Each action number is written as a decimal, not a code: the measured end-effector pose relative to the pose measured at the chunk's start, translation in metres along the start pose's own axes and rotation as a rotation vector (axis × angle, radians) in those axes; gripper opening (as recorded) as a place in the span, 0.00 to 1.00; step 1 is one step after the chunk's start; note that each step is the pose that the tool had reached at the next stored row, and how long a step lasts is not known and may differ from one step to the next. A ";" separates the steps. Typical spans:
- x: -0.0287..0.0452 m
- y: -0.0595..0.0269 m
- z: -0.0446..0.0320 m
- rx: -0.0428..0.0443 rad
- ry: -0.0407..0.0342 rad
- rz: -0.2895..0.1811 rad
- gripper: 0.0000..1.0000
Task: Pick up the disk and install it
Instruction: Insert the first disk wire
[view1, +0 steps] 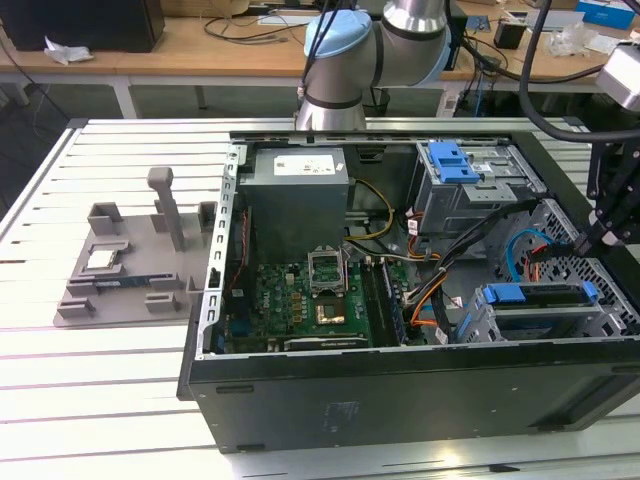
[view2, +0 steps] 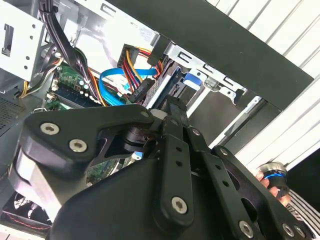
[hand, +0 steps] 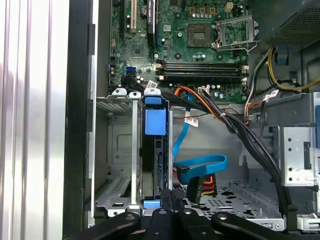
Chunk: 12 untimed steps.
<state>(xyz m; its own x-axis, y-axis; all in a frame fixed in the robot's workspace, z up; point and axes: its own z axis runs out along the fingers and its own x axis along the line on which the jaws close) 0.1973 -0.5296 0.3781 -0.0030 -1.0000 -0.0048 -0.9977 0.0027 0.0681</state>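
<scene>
Down in the lower drive bay at the exterior view's right, I see the flat disk in its blue plastic caddy (view1: 535, 296) seated on edge in the grey metal bay frame (view1: 480, 325), inside the open black computer case (view1: 400, 400). In the first wrist view the disk (hand: 154, 150) stands in its slot, blue tabs at both ends, beside the loose blue flat data cable (hand: 205, 164) and the red-and-yellow power plug (hand: 202, 186).

My black gripper (view1: 585, 240) hangs over the case's edge at the exterior view's right, just beyond the bay, tilted down toward it. Its linkages (view2: 175, 150) crowd the second wrist view; I cannot tell how far the claw is spread, and nothing shows held in it. The arm's pale blue and silver elbow (view1: 350, 45) rises behind the case.

Further in sit the green motherboard (view1: 300, 300) and the big grey power-supply box (view1: 297, 200), whose white label is too small to read. A grey plastic fixture tray (view1: 130, 265) lies on the slatted white table (view1: 100, 380).
</scene>
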 end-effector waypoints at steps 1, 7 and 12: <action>0.0000 0.0000 0.0000 0.0000 0.0001 0.000 0.11; 0.0000 -0.0001 0.0000 0.0000 0.0006 0.000 0.11; 0.0000 -0.0001 0.0000 0.0000 0.0009 0.000 0.17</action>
<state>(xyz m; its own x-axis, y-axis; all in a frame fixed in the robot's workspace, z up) 0.1974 -0.5296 0.3781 -0.0029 -1.0000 -0.0039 -0.9977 0.0027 0.0681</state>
